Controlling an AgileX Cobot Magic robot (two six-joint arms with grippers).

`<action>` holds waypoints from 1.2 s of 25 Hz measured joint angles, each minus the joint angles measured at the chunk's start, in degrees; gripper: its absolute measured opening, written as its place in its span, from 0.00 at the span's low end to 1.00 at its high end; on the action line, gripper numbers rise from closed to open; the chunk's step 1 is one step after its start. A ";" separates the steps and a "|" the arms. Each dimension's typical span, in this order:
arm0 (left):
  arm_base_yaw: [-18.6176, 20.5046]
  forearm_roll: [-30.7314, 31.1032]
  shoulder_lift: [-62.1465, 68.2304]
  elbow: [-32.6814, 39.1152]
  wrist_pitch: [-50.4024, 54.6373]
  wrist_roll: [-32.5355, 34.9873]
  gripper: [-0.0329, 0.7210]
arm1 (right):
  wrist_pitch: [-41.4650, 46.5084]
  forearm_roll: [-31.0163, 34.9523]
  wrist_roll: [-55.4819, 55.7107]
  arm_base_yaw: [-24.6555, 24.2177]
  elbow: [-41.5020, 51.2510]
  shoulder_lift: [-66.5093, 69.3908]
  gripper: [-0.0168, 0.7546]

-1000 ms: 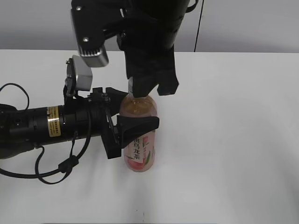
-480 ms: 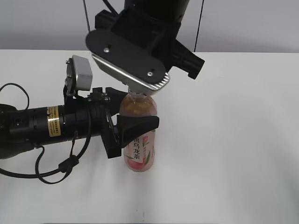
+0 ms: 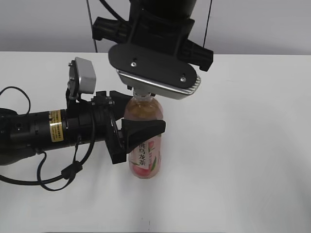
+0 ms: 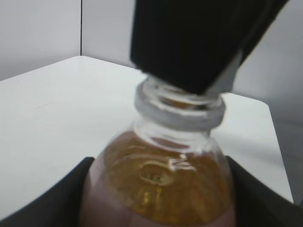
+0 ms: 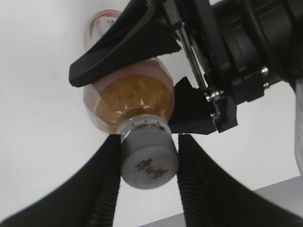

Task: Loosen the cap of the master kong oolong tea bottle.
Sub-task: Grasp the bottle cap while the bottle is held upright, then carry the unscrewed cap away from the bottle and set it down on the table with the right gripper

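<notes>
The master kong oolong tea bottle (image 3: 145,145) stands upright on the white table, amber tea inside and a pink label low down. My left gripper (image 3: 146,113) comes in from the left and is shut on its body, one finger in front, one behind. In the left wrist view the bottle's shoulder (image 4: 161,184) fills the gap between the black fingers (image 4: 42,203). The white cap (image 5: 147,158) with its dark mark sits pinched in my right gripper (image 5: 147,141), which reaches straight down from above. In the exterior view the right wrist housing (image 3: 158,73) hides the cap.
The white table (image 3: 243,145) runs back to a grey wall. The left arm's black body and its looping cable (image 3: 48,182) lie across the table's left side. A dark cord (image 3: 209,24) hangs at the back.
The right wrist has turned about the bottle's axis over the cap, swinging its silver housing round to the front. The bottle and the left arm have stayed put.
</notes>
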 joint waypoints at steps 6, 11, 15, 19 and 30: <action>0.00 -0.05 0.00 0.00 0.00 -0.04 0.66 | -0.26 -0.80 -2.76 0.10 0.00 -0.70 0.38; 0.00 -0.05 0.00 0.00 0.00 -0.04 0.66 | -0.20 -3.36 -3.89 0.04 0.00 -1.21 0.38; 0.00 0.00 0.00 0.00 -0.05 -0.04 0.66 | -0.20 -3.92 0.13 0.04 0.00 -2.56 0.37; 0.00 0.00 0.00 0.00 -0.05 -0.04 0.66 | -0.15 -4.38 14.67 -0.94 0.00 -5.72 0.38; 0.00 0.00 0.00 0.00 -0.05 -0.04 0.66 | -0.05 -1.07 68.70 -22.79 0.50 -6.43 0.38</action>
